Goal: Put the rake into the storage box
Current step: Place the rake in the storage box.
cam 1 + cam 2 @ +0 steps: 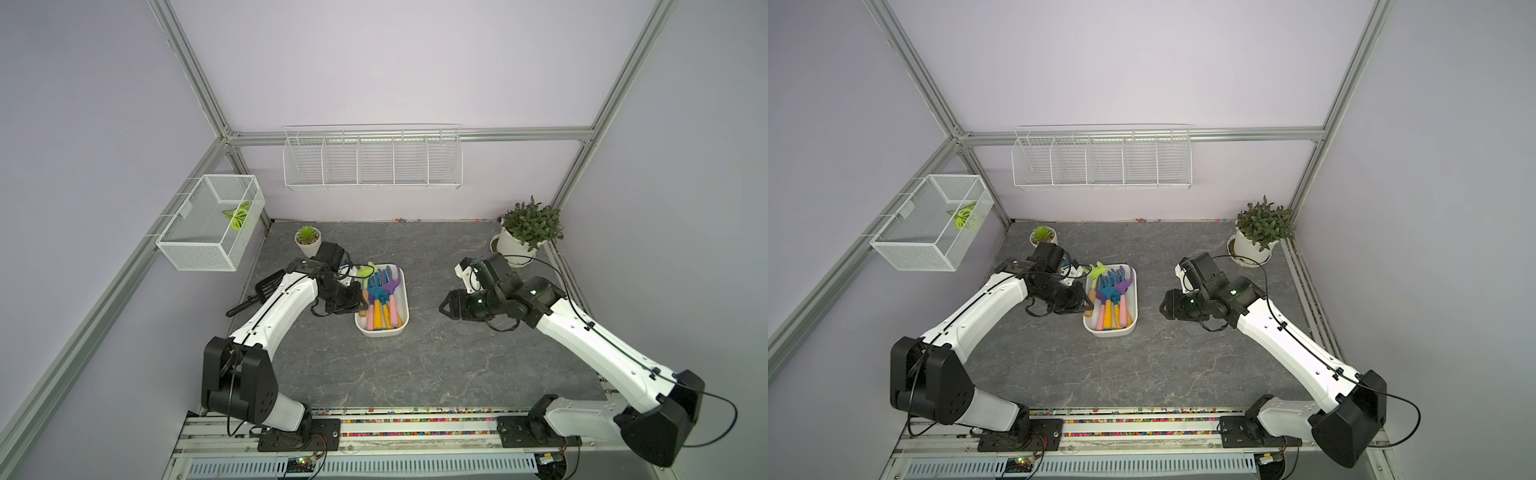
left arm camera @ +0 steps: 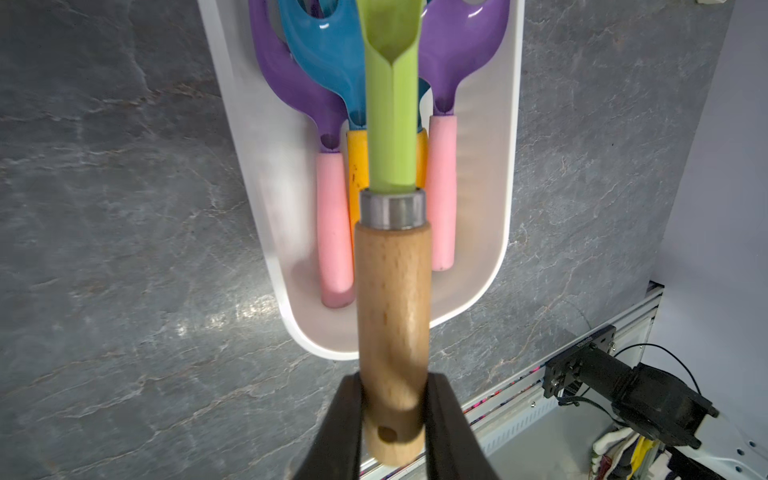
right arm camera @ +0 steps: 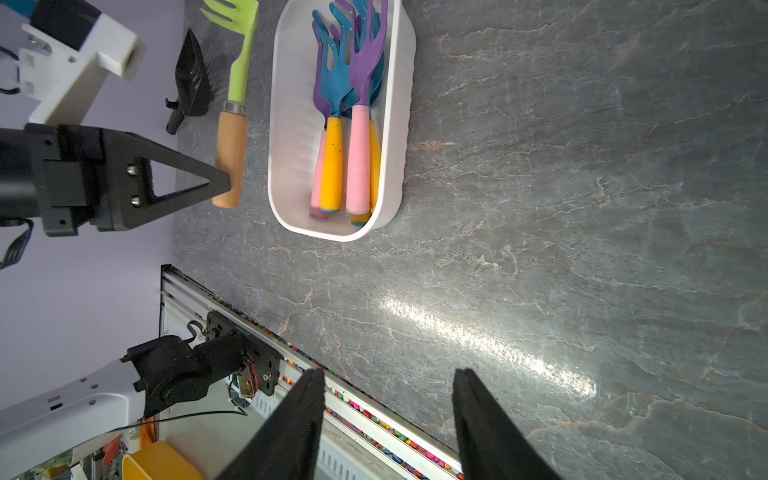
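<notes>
A rake [image 2: 392, 299] with a light green head [image 1: 365, 272] and a wooden handle is gripped at the handle's end by my left gripper [image 2: 392, 384], which is shut on it. It runs along the left rim of the storage box [image 1: 405, 299], a shallow white tub; in both top views the green head [image 1: 1098, 272] lies over the tub's far left corner. Several rakes with purple and blue heads and pink and yellow handles [image 3: 345, 158] lie inside the tub [image 3: 291, 124]. My right gripper [image 1: 444, 305] hangs open and empty over the table, right of the tub.
A black scoop [image 1: 259, 293] lies on the table left of my left arm. A small succulent pot [image 1: 308, 240] stands at the back left and a larger potted plant [image 1: 525, 232] at the back right. A wire-mesh basket [image 1: 212, 220] and a wire rack [image 1: 372, 160] hang on the walls.
</notes>
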